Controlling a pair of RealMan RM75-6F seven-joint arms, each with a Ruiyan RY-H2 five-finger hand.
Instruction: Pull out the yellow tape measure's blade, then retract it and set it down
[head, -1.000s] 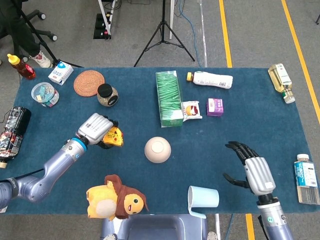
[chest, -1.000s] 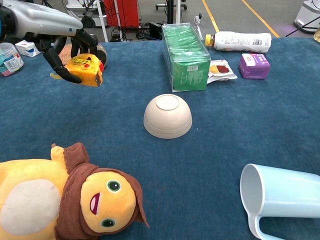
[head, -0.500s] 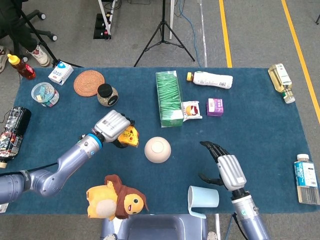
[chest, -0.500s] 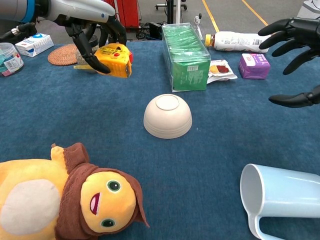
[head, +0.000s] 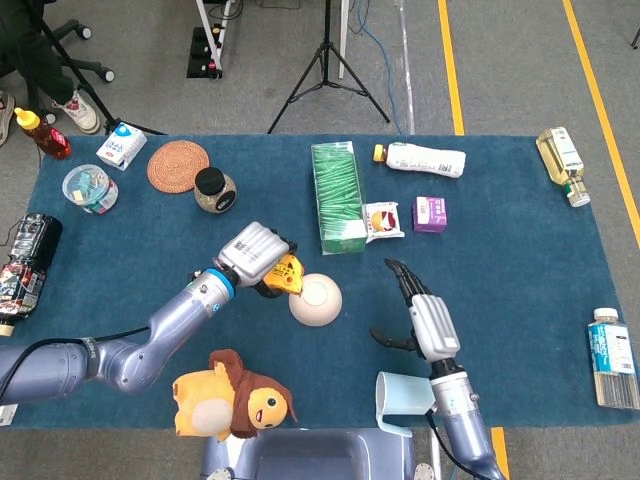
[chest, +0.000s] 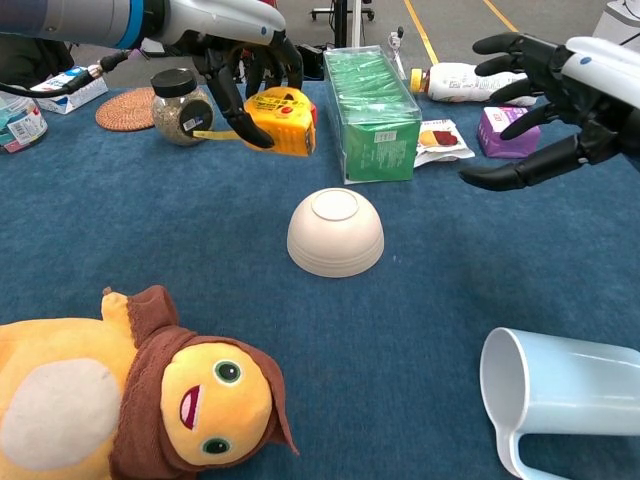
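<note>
**Left hand has the tape measure up off the table, right hand spread wide with nothing in it**

Head view first. The left hand (head: 258, 255) is wrapped around the yellow tape measure (head: 286, 277), which sticks out from under its fingers on the side facing the upside-down beige bowl (head: 315, 299). The tape measure sits right against the bowl's rim from this angle (can't tell if they actually touch). Past the bowl, the right hand (head: 421, 317) is over the blue tablecloth (head: 520, 250) with fingers fanned out and the thumb poking toward the bowl, holding nothing. Just below that hand's wrist lies the light blue mug (head: 407, 394), tipped on its side. In front of the left arm, near the table's front edge, is the yellow plush toy (head: 232, 393).

Chest view. The left hand (chest: 243, 62) grips the tape measure (chest: 281, 120) from above, dark fingers curled down its sides, and the case is clearly lifted above the cloth. A short bit of yellow blade (chest: 215, 133) pokes out toward the glass jar (chest: 177, 96) just behind the hand. The green box (chest: 373, 115) stands right beside the tape measure, between the 2 hands. The right hand (chest: 555, 95) hovers open in the air, fingers apart, with a purple carton (chest: 503, 131) and a white bottle (chest: 480, 82) behind it.
</note>
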